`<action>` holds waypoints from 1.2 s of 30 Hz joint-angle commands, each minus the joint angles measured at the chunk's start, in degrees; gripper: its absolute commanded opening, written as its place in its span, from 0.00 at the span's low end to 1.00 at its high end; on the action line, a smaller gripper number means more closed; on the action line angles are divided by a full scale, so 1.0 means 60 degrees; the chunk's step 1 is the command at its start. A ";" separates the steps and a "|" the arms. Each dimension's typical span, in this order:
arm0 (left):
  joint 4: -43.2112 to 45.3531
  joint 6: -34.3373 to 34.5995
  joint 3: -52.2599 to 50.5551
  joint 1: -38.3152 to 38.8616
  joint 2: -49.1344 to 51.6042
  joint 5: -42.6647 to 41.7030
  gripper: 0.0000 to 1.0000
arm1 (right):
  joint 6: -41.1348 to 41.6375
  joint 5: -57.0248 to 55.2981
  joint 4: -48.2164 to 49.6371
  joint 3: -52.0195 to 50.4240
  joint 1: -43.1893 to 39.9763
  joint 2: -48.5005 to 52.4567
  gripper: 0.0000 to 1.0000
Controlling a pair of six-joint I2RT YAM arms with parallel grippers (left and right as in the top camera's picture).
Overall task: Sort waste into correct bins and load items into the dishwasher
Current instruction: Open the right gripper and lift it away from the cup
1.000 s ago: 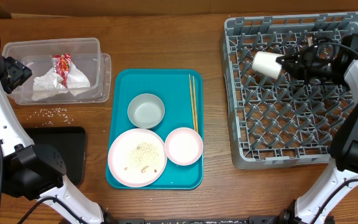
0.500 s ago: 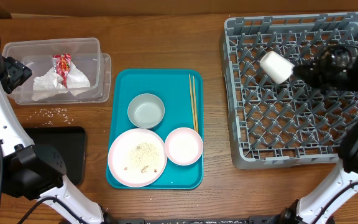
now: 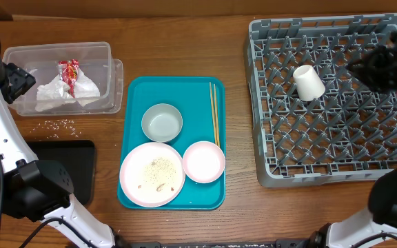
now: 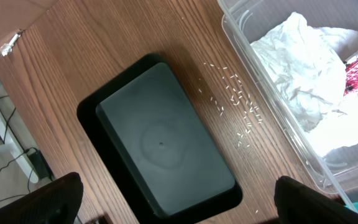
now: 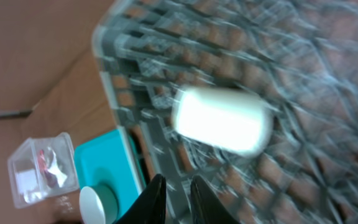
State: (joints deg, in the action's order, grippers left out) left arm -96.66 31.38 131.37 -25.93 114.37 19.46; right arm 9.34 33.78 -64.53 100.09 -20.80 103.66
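Observation:
A white cup [image 3: 309, 82] lies on its side in the grey dishwasher rack [image 3: 267, 172], free of any grip; the right wrist view shows the cup [image 5: 222, 118] blurred. My right gripper [image 5: 174, 186] is pulled back to the cup's right, its jaws slightly open and empty. My left gripper [image 4: 182, 205] hangs wide open above the black tray [image 4: 160, 143]. The clear tub [image 3: 109, 55] holds the napkin [image 3: 64, 93] and the red wrapper [image 3: 69, 72]. On the teal tray [image 3: 133, 89] sit a bowl [image 3: 162, 122], a large plate [image 3: 151, 174] with crumbs, a small plate [image 3: 203, 161] and chopsticks [image 3: 214, 114].
Loose rice grains [image 3: 59, 124] lie on the wood between the tub and the black tray [image 3: 67, 165]. The left arm's base stands at the front left corner. The right arm reaches in over the rack's right side.
My right gripper let go of the cup and drew back to the right. The cup dropped onto the rack's pegs. The left arm has not moved.

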 commanded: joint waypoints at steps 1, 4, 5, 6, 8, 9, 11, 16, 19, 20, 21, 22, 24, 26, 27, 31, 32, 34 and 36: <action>-0.0018 -0.0084 -0.0106 -0.0051 0.0066 -0.0004 1.00 | 0.0441 -0.0707 0.0761 -0.0066 0.1198 0.0127 0.17; -0.0015 -0.0084 -0.0106 -0.0047 0.0066 -0.0004 1.00 | 0.1534 -0.2514 0.1508 -0.0237 0.2182 0.0404 0.16; -0.0015 -0.0084 -0.0106 -0.0047 0.0066 -0.0004 1.00 | 0.1778 -0.3085 0.1566 -0.0244 0.2412 0.0510 0.15; -0.0015 -0.0084 -0.0106 -0.0047 0.0066 -0.0004 1.00 | 0.2055 -0.3683 0.1592 -0.0244 0.2652 0.0652 0.15; -0.0018 -0.0084 -0.0106 -0.0047 0.0066 -0.0004 1.00 | 0.2364 -0.4109 0.1745 -0.0244 0.3027 0.0965 0.12; -0.0015 -0.0084 -0.0106 -0.0047 0.0066 -0.0004 1.00 | 0.2426 -0.4127 0.1829 -0.0244 0.3126 0.1100 0.12; -0.0015 -0.0084 -0.0106 -0.0047 0.0066 -0.0004 1.00 | 0.2470 -0.4182 0.1927 -0.0244 0.3257 0.1443 0.09; -0.0018 -0.0084 -0.0106 -0.0047 0.0066 -0.0004 1.00 | 0.3523 -0.5457 0.1373 -0.0244 0.3180 0.2044 0.04; -0.0018 -0.0084 -0.0106 -0.0047 0.0066 -0.0004 1.00 | 0.3519 -0.5931 0.0962 -0.0168 0.3013 0.1942 0.04; -0.0015 -0.0084 -0.0106 -0.0047 0.0066 -0.0004 1.00 | 0.3519 -0.5989 0.0769 -0.0076 0.2976 0.1861 0.04; -0.0015 -0.0084 -0.0106 -0.0047 0.0066 -0.0004 1.00 | 0.3519 -0.6043 0.0525 0.0044 0.2951 0.1738 0.04; -0.0015 -0.0084 -0.0106 -0.0047 0.0066 -0.0004 1.00 | 0.3523 -0.6116 0.0306 0.0160 0.2951 0.1592 0.04; -0.0015 -0.0084 -0.0106 -0.0047 0.0066 -0.0004 1.00 | 0.3523 -0.6360 -0.0076 0.0361 0.2954 0.1246 0.04; -0.0015 -0.0084 -0.0106 -0.0047 0.0066 -0.0004 1.00 | 0.3526 -0.6473 -0.0437 0.0535 0.2976 0.0794 0.04; -0.0015 -0.0084 -0.0106 -0.0051 0.0066 -0.0004 1.00 | 0.3526 -0.6433 -0.0565 0.0590 0.2976 0.0594 0.04; -0.0015 -0.0084 -0.0106 -0.0047 0.0066 -0.0004 1.00 | 0.3206 -0.5107 -0.0710 0.0652 0.3100 -0.0240 0.04; -0.0015 -0.0084 -0.0106 -0.0047 0.0066 -0.0004 1.00 | 0.2885 -0.4401 -0.0641 0.0652 0.3180 -0.0404 0.04; -0.0015 -0.0084 -0.0106 -0.0047 0.0066 -0.0004 1.00 | 0.2149 -0.2965 -0.0452 0.0652 0.3410 -0.0565 0.05; -0.0015 -0.0084 -0.0106 -0.0047 0.0066 -0.0004 1.00 | 0.1647 -0.1738 -0.0237 0.0619 0.3931 -0.0550 0.24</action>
State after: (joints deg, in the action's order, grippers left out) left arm -96.66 31.38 131.26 -25.93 114.37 19.46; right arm 25.43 9.61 -67.13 103.02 -1.23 100.99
